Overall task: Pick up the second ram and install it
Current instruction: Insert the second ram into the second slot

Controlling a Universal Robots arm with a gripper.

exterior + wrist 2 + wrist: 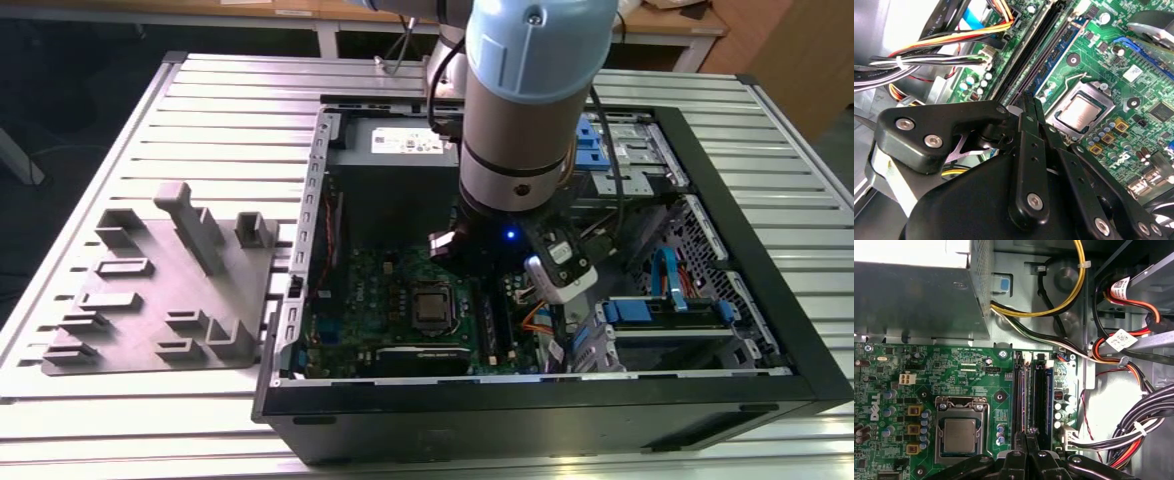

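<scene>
Down inside the computer case (pixel 534 392), the tool (pixel 1030 434) hangs clenched, tips together over the memory slots (pixel 1021 390); the second ram (pixel 1041 390) looks seated there, near the processor (pixel 960 432).

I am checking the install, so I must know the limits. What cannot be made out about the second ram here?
1) Second ram: in both wrist views, not separable from the dark memory slots.
2) Slots' near end: first wrist view, covered by the gripper.
3) Slots, exterior view: partly hidden behind the arm.
</scene>
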